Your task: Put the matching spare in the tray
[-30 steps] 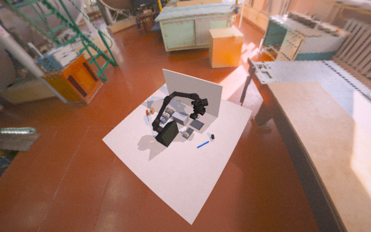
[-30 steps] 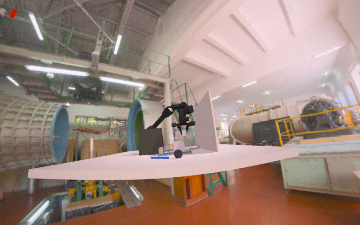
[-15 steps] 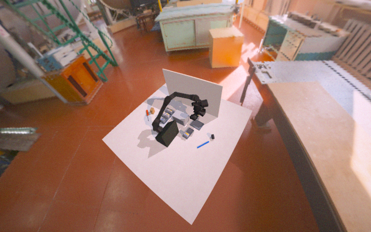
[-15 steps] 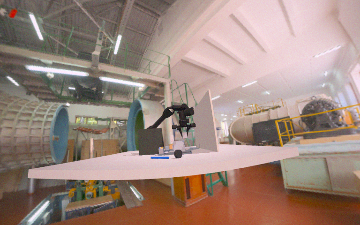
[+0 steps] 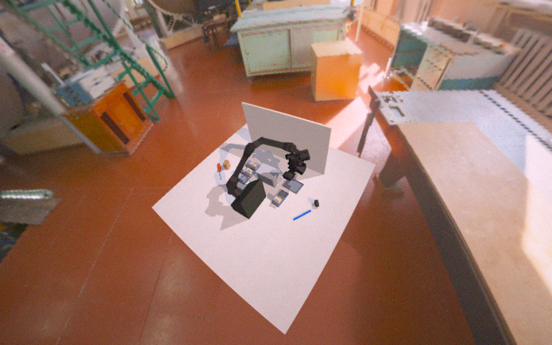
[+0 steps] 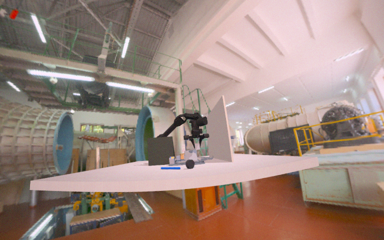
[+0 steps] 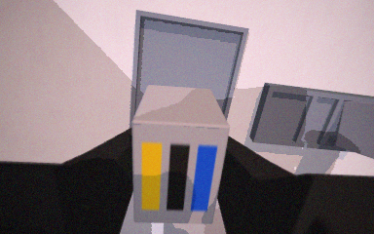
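- The spare (image 7: 179,156) was a grey block held off the table (image 5: 260,251), its striped face turned toward the wrist camera; the yellow, black and blue stripes ran lengthwise, top to bottom in that view.
- Its long axis appeared to run along the line of the fingers, pointing toward the tray (image 7: 189,58) beyond it.
- The gripper (image 7: 179,214) was clamped on the spare, its dark fingers partly closed against the block's two sides.
- In the top view the gripper (image 5: 290,175) hung above the table, close to the tray (image 5: 292,186) and in front of the upright grey panel (image 5: 284,130).
- The tray was a shallow grey rectangle with a raised rim; the part of its floor that showed held nothing, the near end being hidden by the spare.
- A second grey holder (image 7: 312,117) with dividers lay to the right, its visible compartments showing only shadow.
- That divided holder, with a yellow piece in it, lay on the table beside the dark box (image 5: 249,198).
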